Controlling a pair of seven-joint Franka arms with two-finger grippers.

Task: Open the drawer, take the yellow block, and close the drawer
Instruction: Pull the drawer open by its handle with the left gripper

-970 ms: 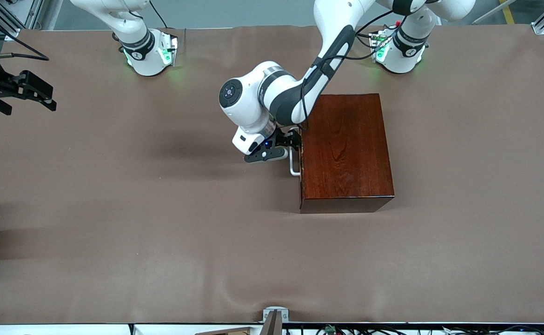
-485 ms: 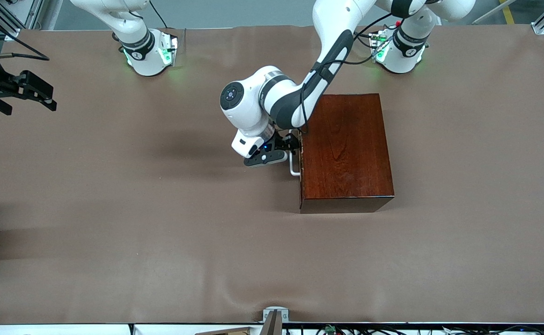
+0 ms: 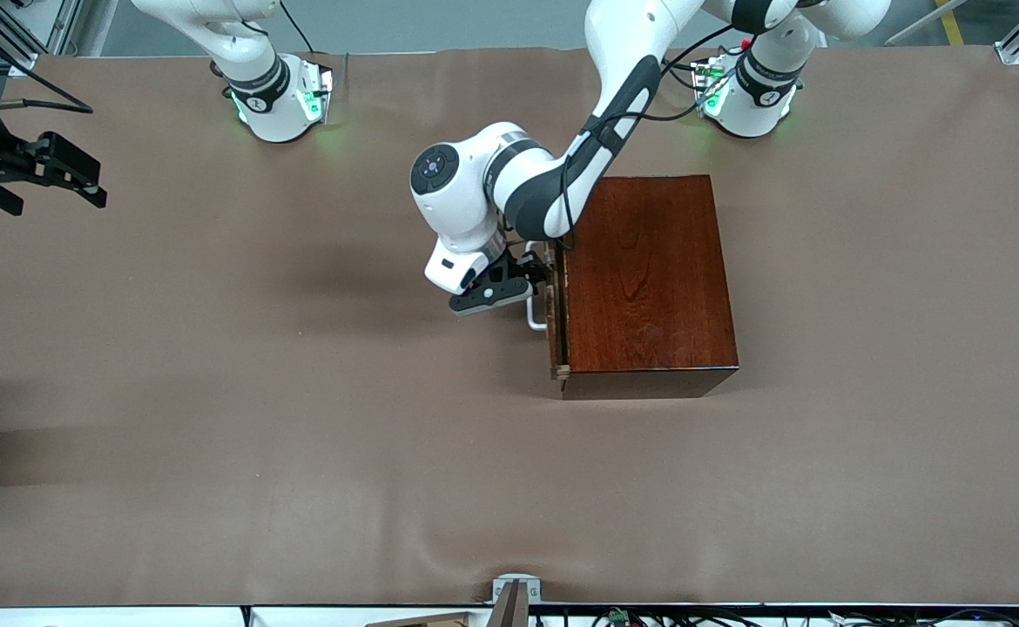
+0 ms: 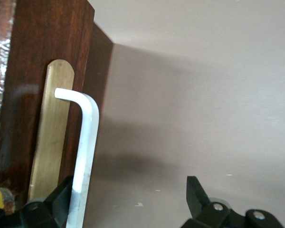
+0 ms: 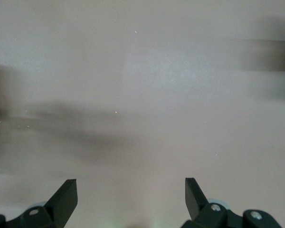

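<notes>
One drawer (image 3: 555, 322) now slightly out.

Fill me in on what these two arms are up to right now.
The left hand is at the white handle of the drawer in the dark wooden box. Its fingers stand open, with one finger hooked against the handle bar. The drawer sits slightly out from the box, showing a sliver of its pale wood. Part of the yellow block can be seen. The right hand waits, open, over the right arm's end of the table, holding nothing.
</notes>
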